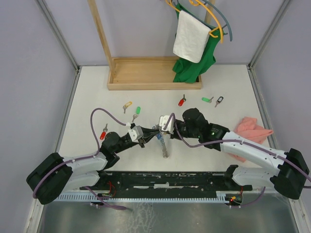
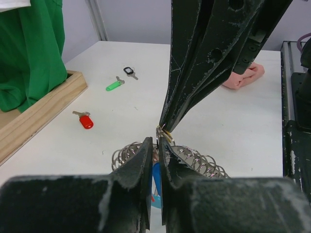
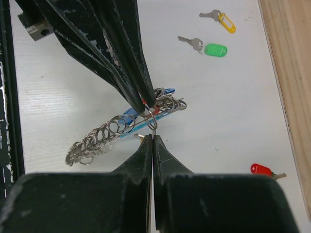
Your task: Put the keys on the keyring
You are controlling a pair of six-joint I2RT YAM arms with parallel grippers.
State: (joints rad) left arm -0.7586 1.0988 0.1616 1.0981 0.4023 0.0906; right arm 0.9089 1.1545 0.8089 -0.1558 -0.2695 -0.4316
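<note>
The keyring [image 1: 165, 147], a grey metal coil with a blue part, hangs in the air over mid-table. It also shows in the left wrist view [image 2: 197, 158] and the right wrist view [image 3: 109, 130]. My left gripper [image 1: 150, 135] [image 2: 159, 141] is shut on its metal wire ring. My right gripper [image 1: 160, 130] [image 3: 152, 138] is shut on a small wire ring at the coil, tip to tip with the left gripper. Loose keys lie apart: a red key [image 1: 103, 134], a yellow key [image 1: 127, 105], a green key [image 1: 137, 110], a second red key [image 1: 181, 101], a second green key [image 1: 207, 100] and a black key [image 1: 219, 101].
A wooden rack base [image 1: 154, 74] stands at the back, with a green garment [image 1: 194, 63] and a white towel [image 1: 191, 36] hanging above it. A pink cloth [image 1: 252, 130] lies at the right beside my right arm.
</note>
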